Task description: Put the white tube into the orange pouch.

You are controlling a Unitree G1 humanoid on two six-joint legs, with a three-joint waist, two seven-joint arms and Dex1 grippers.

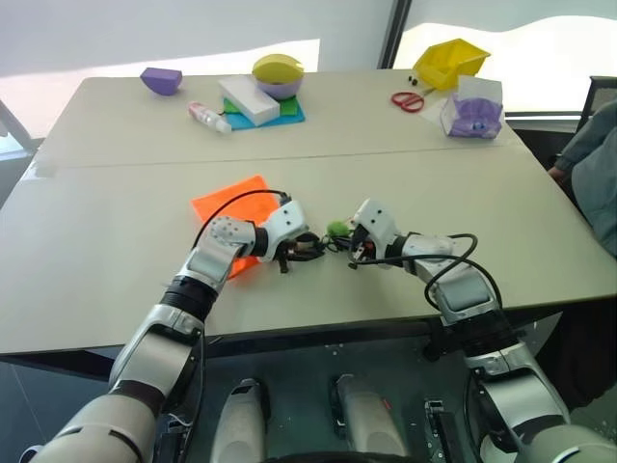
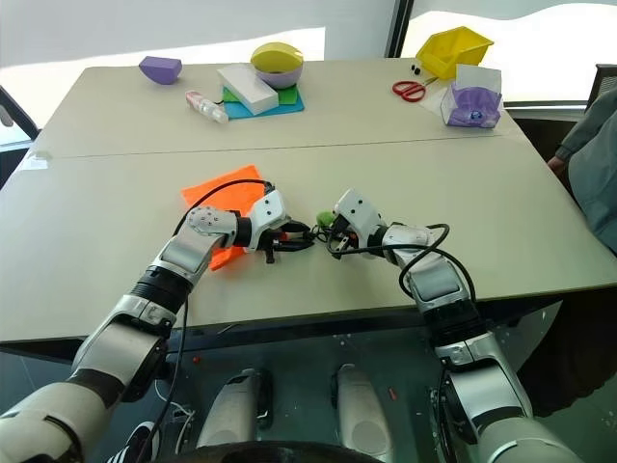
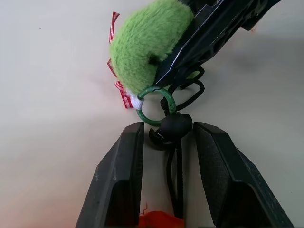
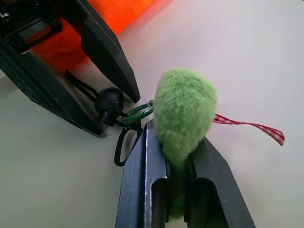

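Observation:
The orange pouch lies flat on the table, left of centre. Its black cord runs out to a black stopper and a green ring. My left gripper is at the pouch's mouth, open, its fingers standing on either side of the cord and stopper. A green fuzzy ball with a red-checked ribbon hangs on the ring. My right gripper is shut on that ball, tip to tip with the left gripper. The white tube is on the far side of the table.
Along the far edge of the table stand a purple wedge, a clear bottle with a pink label, a white block, a yellow and purple bowl, red scissors, a yellow bin and a clear bag. A person's sleeve shows at the right.

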